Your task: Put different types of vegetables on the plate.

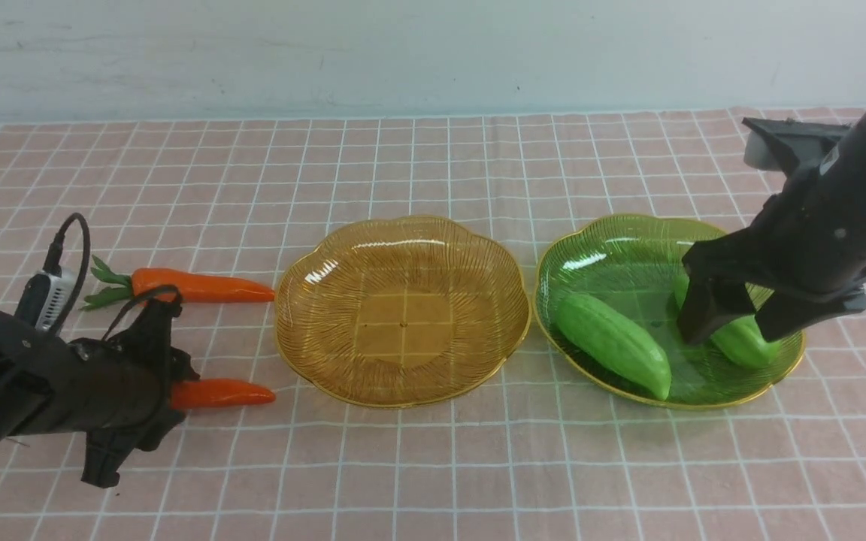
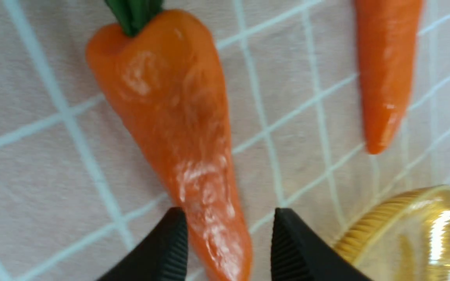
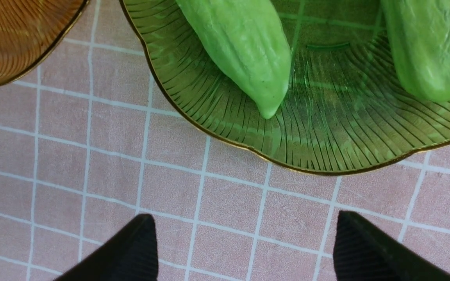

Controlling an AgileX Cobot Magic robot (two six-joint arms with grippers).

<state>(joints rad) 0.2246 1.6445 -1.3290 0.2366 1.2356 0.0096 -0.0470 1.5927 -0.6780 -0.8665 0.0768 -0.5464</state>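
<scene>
Two orange carrots lie on the cloth at the left. The far carrot shows its green top, and the near carrot pokes out from under my left gripper. In the left wrist view that near carrot lies between the black fingertips. One fingertip touches it and a small gap shows at the other. Two light-green cucumbers rest in the green plate. My right gripper hovers open over the cloth in front of the green plate, with nothing between its fingers.
An amber plate stands in the middle, between the carrots and the green plate, with nothing in it. Its rim lies close to my left fingers. Pink checked cloth covers the table, and a pale wall runs along the back.
</scene>
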